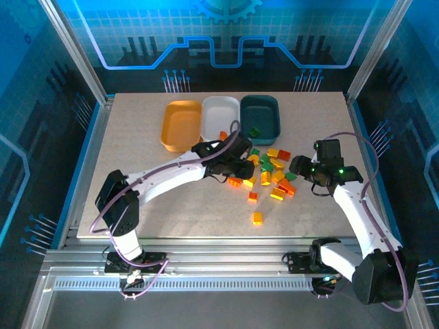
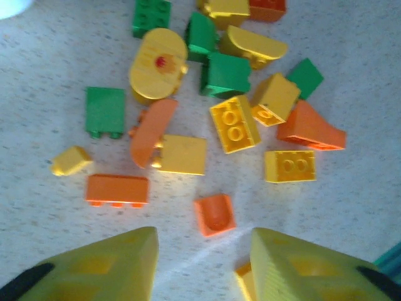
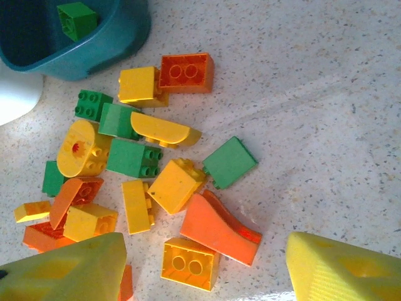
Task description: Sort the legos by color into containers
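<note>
Two grippers hang over the legos (image 1: pixel 273 171) heaped mid-table, just beside the three containers (image 1: pixel 221 113). The left gripper (image 2: pixel 202 241) is partly parted and empty, with a small orange brick (image 2: pixel 214 214) just ahead. The right gripper (image 3: pixel 205 251) gapes wide, holding nothing, over a yellow brick (image 3: pixel 190 264).

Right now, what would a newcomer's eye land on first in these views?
The jumble of yellow, orange and green legos at dead centre, flanked by the left end effector and right end effector, both open. Behind the pile sits a row of three: orange-yellow tray, white tray and teal tray. The teal one already holds a green brick.
</note>
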Tool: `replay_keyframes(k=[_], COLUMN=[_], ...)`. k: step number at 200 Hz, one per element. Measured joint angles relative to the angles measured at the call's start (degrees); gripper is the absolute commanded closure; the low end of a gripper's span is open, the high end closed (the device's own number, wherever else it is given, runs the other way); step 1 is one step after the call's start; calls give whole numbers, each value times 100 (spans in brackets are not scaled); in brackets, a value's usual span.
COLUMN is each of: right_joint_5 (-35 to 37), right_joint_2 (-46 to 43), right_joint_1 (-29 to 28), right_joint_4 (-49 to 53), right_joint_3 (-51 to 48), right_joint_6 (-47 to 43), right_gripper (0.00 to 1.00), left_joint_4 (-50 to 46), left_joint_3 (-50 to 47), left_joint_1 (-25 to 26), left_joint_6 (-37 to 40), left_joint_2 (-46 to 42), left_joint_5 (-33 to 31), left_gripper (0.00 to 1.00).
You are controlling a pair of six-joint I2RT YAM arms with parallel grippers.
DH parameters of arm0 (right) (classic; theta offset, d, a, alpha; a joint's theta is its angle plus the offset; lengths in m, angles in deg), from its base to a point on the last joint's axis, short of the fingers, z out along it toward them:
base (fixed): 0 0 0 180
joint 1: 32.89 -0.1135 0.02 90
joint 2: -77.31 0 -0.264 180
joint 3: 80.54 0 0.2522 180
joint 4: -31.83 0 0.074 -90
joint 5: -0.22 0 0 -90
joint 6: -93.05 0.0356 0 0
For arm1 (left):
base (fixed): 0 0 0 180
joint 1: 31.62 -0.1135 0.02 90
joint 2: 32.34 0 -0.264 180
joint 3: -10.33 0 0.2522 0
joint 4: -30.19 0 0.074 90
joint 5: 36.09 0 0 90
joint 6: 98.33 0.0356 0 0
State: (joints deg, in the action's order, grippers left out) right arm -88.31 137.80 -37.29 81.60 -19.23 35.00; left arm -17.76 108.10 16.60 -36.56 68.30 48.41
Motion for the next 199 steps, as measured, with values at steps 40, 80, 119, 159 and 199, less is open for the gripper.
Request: replay_keyframes(k=[40, 80, 119, 159, 199], right_joint_5=[0, -2, -48, -76, -111], right_joint_2=[92, 219, 387, 645, 872], right_joint_1=[-192, -192, -140, -76, -72], right_joint_4=[-4, -24, -118, -262, -380], right_joint_3=[-55, -70, -98, -109, -109], right_joint_6=[-2, -7, -50, -50, -50], right_gripper=[30, 30, 30, 30, 30], left_joint_4=[90, -258, -691, -929, -903], left_joint_3=[4, 1119, 1591, 1764, 1856], left_joint_1=[-35, 232, 256, 245, 212], left_joint_6=[-232, -7, 201, 308, 339], left_joint_2=[380, 1637, 2205, 2461, 2577], left_joint_5=[286, 125, -238, -413, -415], left_gripper=[30, 35, 30, 28, 28])
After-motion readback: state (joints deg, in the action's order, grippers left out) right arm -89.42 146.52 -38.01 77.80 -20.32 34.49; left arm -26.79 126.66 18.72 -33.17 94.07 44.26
